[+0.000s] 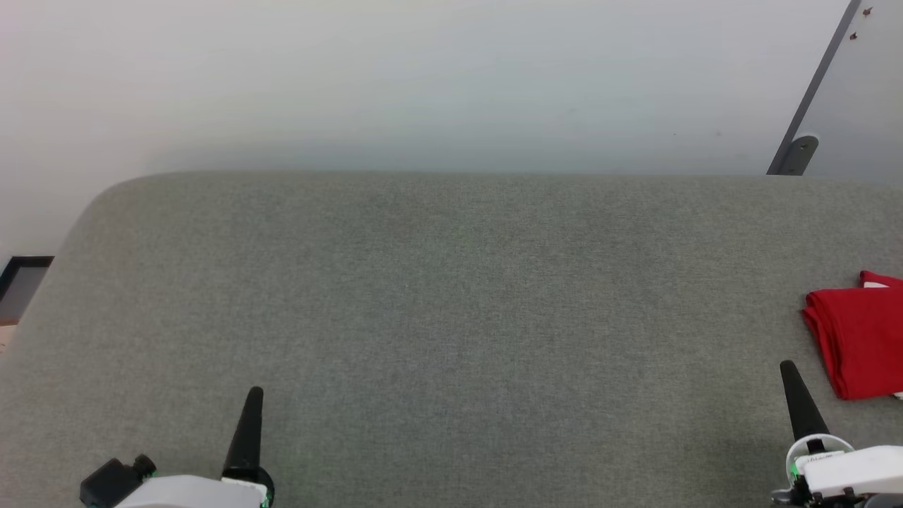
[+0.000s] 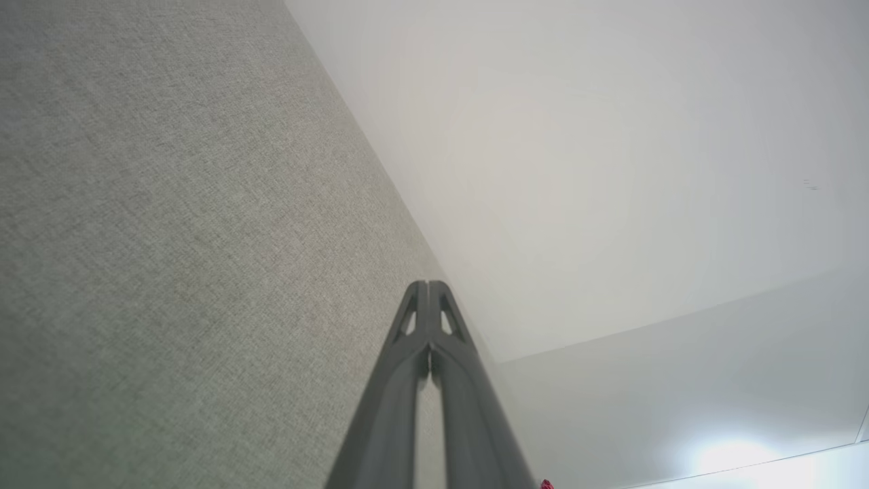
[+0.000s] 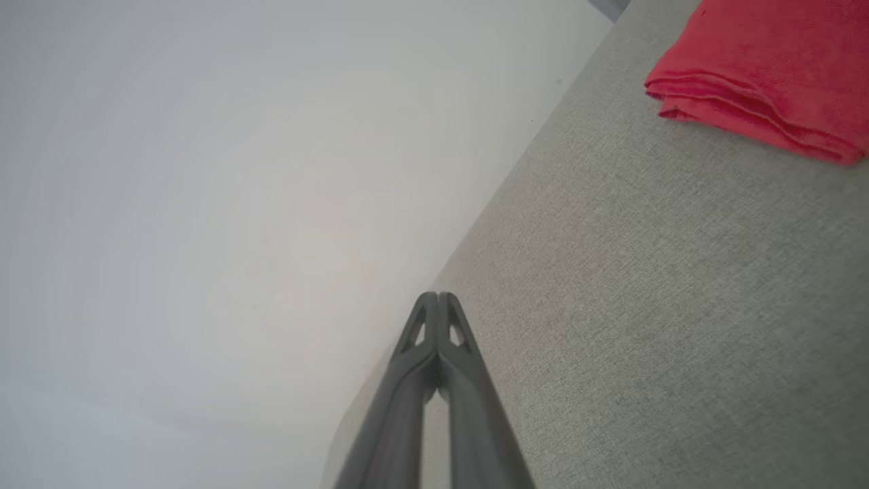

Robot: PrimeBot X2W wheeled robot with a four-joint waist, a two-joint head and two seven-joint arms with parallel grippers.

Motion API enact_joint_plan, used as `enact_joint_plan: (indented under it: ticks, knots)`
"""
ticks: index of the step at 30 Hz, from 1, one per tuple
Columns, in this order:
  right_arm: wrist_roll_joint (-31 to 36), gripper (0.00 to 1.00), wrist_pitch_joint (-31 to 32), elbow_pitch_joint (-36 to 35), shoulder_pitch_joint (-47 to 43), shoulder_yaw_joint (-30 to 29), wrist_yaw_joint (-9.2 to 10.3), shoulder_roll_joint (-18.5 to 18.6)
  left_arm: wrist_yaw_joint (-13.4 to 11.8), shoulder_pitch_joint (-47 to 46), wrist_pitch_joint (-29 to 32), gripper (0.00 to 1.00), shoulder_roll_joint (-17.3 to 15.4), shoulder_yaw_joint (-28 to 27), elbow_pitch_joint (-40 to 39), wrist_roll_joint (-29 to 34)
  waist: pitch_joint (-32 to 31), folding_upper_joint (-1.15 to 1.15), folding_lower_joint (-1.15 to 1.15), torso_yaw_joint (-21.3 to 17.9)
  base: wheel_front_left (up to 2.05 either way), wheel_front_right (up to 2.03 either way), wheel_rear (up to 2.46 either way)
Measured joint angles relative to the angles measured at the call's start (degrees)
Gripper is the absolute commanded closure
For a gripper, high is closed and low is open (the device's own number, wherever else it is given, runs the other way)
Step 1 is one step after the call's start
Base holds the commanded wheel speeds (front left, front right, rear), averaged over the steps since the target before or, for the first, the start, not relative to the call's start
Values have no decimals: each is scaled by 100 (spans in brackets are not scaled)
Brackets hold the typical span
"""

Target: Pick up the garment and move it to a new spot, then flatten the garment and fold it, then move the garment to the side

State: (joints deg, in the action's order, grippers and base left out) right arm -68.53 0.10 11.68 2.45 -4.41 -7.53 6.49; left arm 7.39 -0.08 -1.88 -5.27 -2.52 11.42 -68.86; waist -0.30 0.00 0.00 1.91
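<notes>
The garment (image 1: 857, 339) lies folded in a compact red stack at the far right of the grey tabletop (image 1: 451, 296), so the last step, moving it to the side, looks done or nearly so; the left pincer (image 1: 254, 395) and the right pincer (image 1: 790, 372) are both closed and empty, the right one near the stack but apart from it. The next move likely calls for little beyond keeping clear of the folds; counted: one garment, one tabletop, two pincers.
</notes>
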Motion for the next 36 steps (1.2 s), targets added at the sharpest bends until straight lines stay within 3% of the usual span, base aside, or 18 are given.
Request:
enact_joint_plan:
  ticks: [36]
  knots:
    - [-1534,100,412,148,234,-130,0,-225,0,-372,489,100,102,-180,169,-1559,28,0,0,-112,0,0,0]
